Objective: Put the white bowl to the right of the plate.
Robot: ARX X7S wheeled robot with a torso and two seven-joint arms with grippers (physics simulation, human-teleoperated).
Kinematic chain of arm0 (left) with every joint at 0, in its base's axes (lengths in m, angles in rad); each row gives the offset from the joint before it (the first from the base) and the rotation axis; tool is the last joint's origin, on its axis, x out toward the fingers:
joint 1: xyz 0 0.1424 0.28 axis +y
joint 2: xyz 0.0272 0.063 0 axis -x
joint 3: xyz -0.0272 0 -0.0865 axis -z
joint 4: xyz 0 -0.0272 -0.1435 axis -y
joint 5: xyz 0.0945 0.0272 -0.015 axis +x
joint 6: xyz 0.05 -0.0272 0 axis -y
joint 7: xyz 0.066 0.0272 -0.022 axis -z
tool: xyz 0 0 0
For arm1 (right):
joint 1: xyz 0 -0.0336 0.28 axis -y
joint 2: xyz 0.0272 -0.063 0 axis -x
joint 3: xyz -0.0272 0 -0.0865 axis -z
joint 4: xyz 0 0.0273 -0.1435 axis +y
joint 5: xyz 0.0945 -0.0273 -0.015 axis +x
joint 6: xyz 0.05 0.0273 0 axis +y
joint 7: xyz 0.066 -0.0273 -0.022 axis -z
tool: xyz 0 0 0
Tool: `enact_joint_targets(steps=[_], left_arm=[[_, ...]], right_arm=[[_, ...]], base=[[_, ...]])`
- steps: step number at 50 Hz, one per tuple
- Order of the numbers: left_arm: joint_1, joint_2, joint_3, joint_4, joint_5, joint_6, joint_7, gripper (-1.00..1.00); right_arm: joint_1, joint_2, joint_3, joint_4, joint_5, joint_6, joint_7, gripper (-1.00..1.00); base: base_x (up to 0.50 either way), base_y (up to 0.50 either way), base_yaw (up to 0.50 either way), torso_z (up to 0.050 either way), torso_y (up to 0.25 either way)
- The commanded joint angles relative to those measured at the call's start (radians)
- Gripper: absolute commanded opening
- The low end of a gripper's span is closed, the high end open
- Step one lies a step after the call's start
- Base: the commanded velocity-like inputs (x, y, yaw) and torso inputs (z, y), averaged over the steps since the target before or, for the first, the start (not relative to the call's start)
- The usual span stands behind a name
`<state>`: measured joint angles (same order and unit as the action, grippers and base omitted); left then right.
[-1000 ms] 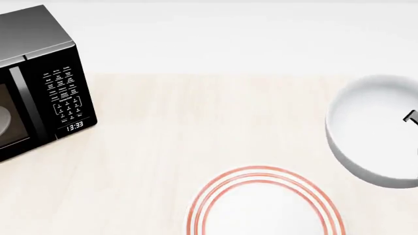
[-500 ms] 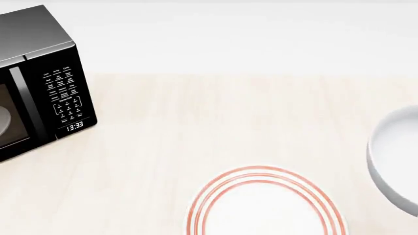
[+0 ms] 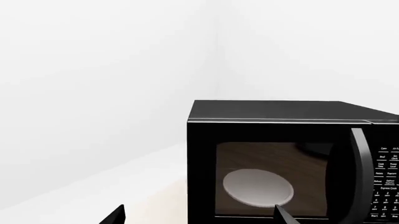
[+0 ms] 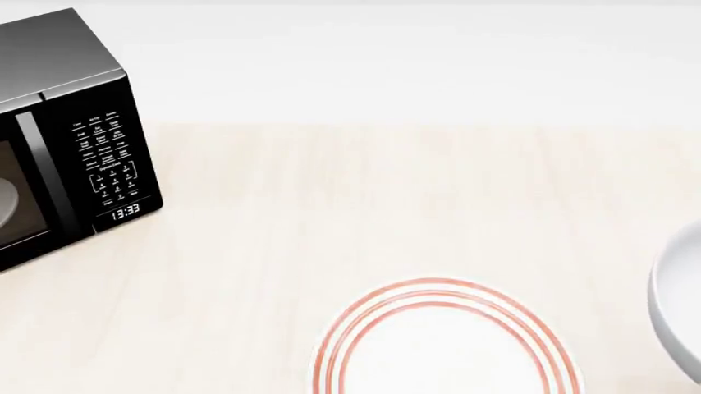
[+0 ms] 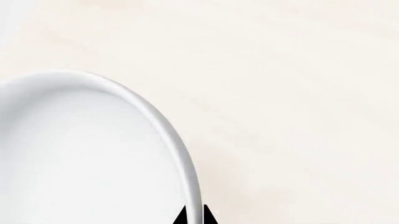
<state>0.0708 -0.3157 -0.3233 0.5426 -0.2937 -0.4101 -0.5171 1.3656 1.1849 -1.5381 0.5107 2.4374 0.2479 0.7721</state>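
Note:
The white bowl (image 4: 679, 308) shows only as a sliver at the right edge of the head view, to the right of the plate (image 4: 444, 341) with red rings at the bottom middle. In the right wrist view the bowl (image 5: 81, 154) fills the near side, and my right gripper (image 5: 194, 215) is shut on its rim, one finger inside and one outside. My left gripper (image 3: 198, 215) is open and empty, facing the microwave. Neither gripper shows in the head view.
A black microwave (image 4: 66, 139) stands at the far left on the light wooden table (image 4: 362, 205); a pale dish (image 3: 257, 187) shows through its window. A white wall runs behind the table.
The bowl has moved to the right and toward me, from mostly in view at the right to nearly out of the head view. The plate and microwave have not moved.

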Motion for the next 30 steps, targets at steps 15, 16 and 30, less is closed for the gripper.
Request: enact_joint_targets(steps=[15,16,30], left_arm=[[0.005,-0.005,0.006,0.003,-0.001,0.004,-0.006,1.0],[0.005,-0.005,0.005,0.004,-0.003,0.004,-0.006,1.0],[0.011,-0.007,0.011,0.007,0.0,0.009,-0.009,1.0]], right_arm=[[-0.07,0.019,0.01,0.021,0.015,-0.037,-0.057,-1.0],[-0.074,0.02,0.01,0.021,0.018,-0.039,-0.059,-1.0],[-0.097,0.001,0.003,0.046,0.012,-0.042,-0.08,-1.0]], base=[[0.0,0.0,0.0,0.0,0.001],[0.0,0.0,0.0,0.0,0.0],[0.0,0.0,0.0,0.001,0.001]])
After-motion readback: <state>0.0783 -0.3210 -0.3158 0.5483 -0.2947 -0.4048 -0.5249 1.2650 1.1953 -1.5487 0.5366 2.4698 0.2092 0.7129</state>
